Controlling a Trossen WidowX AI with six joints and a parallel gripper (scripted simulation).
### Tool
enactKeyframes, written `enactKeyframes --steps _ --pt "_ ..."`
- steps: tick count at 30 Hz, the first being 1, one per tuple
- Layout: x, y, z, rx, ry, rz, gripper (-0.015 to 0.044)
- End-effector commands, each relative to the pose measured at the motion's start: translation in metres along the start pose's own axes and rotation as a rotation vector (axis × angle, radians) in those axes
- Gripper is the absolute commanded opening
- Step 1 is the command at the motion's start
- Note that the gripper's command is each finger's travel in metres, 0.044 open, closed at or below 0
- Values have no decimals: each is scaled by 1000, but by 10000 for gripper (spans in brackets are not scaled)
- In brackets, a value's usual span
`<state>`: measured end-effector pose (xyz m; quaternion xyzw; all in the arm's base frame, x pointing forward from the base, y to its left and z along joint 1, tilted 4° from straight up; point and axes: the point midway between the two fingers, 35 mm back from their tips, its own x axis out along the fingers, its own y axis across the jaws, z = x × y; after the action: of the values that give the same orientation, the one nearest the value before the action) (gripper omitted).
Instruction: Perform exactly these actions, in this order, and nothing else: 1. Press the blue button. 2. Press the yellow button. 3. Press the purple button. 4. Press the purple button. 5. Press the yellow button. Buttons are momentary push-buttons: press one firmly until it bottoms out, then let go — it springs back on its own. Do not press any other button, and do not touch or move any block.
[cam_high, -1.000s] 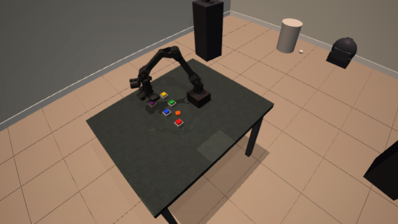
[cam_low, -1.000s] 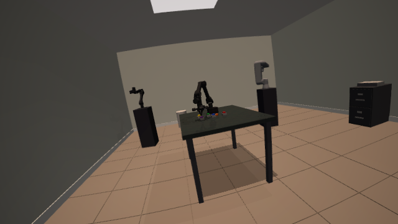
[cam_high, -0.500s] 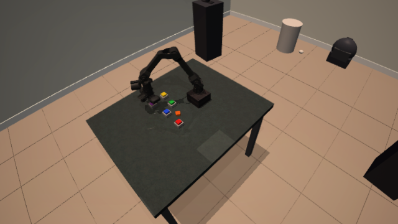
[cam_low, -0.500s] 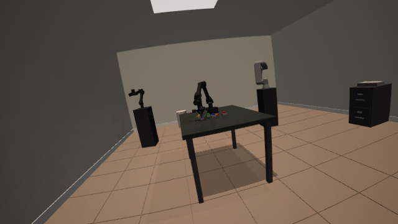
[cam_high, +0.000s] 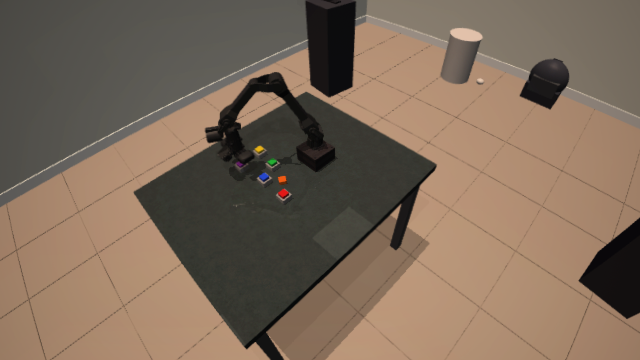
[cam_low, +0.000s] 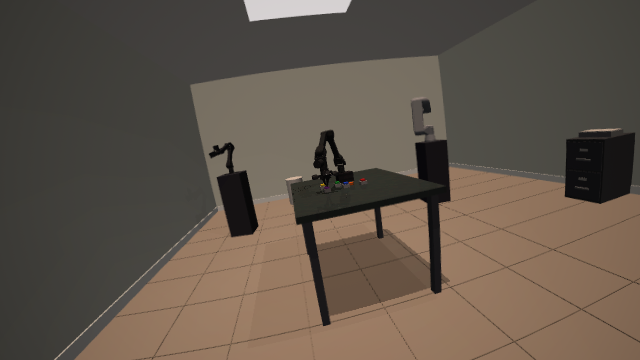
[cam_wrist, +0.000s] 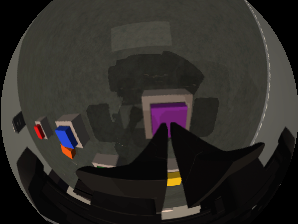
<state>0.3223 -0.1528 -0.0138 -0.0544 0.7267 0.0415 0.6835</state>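
Five buttons are sitting on the table (cam_high: 350, 235) left of centre in the top view: purple button (cam_high: 240, 164), yellow button (cam_high: 259, 149), green (cam_high: 272, 162), blue (cam_high: 264, 177) and red (cam_high: 283, 194), plus one orange block (cam_high: 282, 179). The pincer (cam_high: 243, 157) is hanging over the purple button, hiding part of it, its fingers nearly together and gripping nothing. In the wrist view the purple button (cam_wrist: 166, 115) is lying at centre, just above the fingertips; contact is hard to judge.

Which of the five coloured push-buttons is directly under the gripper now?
The purple square push-button; the shut gripper is right above it, the others stand apart.
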Motion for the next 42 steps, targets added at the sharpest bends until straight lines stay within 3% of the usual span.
enactKeyframes --steps 1,42 --pt "-28 -1 2 1 -15 -6 20" --pt "7 -1 2 1 -15 -6 20"
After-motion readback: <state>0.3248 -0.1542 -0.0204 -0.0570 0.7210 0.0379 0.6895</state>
